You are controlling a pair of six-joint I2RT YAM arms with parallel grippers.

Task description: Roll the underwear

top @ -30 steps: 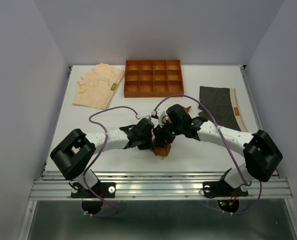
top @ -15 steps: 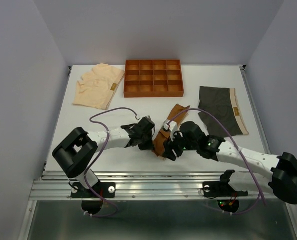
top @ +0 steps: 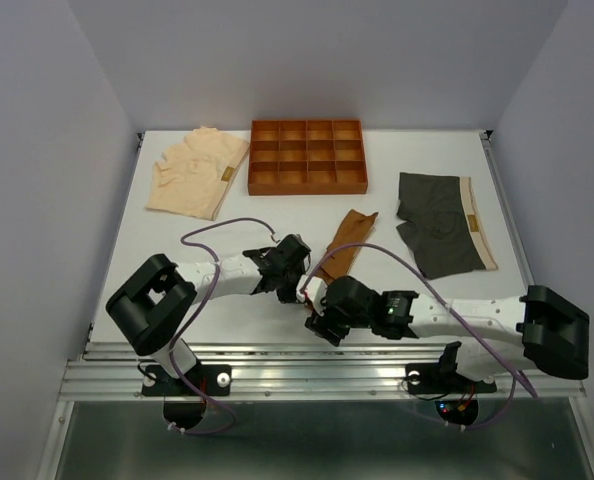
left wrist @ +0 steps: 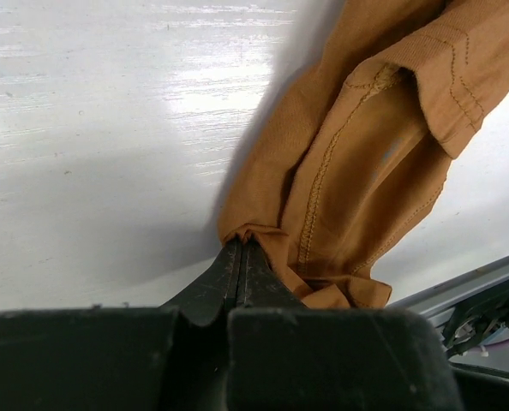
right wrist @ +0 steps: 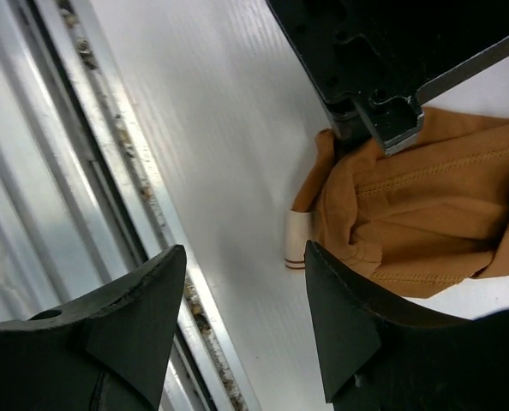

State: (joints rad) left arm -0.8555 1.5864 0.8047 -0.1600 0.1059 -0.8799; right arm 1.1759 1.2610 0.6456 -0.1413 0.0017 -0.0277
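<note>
From above, the brown underwear (top: 343, 243) lies as a long strip in the middle of the table (top: 297, 210), between the peach underwear (top: 195, 172) and the grey underwear (top: 439, 220). The left gripper (top: 302, 283) is at its near end, with the right gripper (top: 320, 325) just beside it. In the left wrist view, the fingers (left wrist: 229, 274) are pressed together, pinching a brown fold. In the right wrist view, the fingers (right wrist: 139, 312) are spread, holding nothing.

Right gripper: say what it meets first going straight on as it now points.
Probably the bare table, just beside the rust-brown underwear; the open right gripper looks angled downward, depth unclear.
</note>
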